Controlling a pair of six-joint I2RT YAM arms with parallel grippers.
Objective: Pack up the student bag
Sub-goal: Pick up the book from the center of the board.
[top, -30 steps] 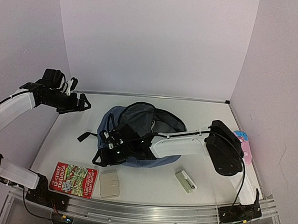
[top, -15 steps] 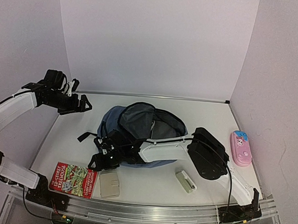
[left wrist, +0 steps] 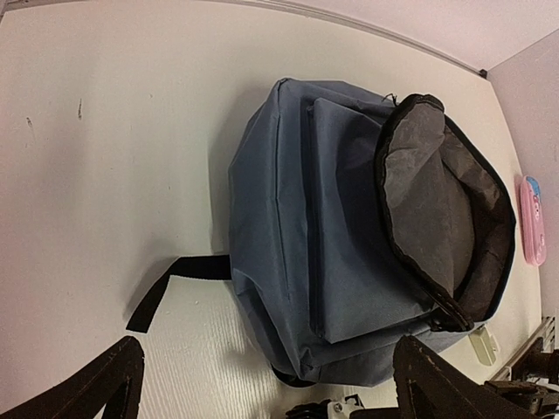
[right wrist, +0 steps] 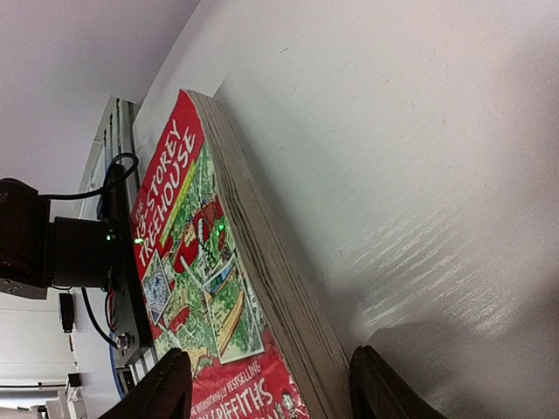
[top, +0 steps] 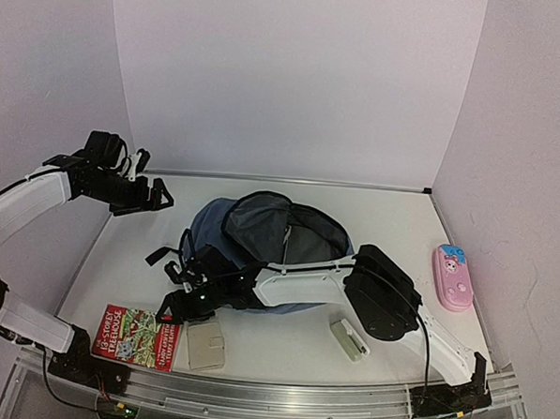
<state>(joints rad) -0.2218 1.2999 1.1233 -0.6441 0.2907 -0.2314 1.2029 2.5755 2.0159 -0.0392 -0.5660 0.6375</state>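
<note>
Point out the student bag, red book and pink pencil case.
student bag (left wrist: pixel 349 236), left wrist view, blue front pocket.
red book (right wrist: pixel 192 262), right wrist view, front cover.
pink pencil case (top: pixel 453 277), top external view, its top.

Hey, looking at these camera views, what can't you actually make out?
Top view: the student bag has a dark, shadowed inside, contents unclear; the right arm covers its front edge.
Right wrist view: the book is cut off by the bottom edge.
Left wrist view: the pink pencil case is cut by the right edge.
Top view: the small white and green item is too small to identify.
</note>
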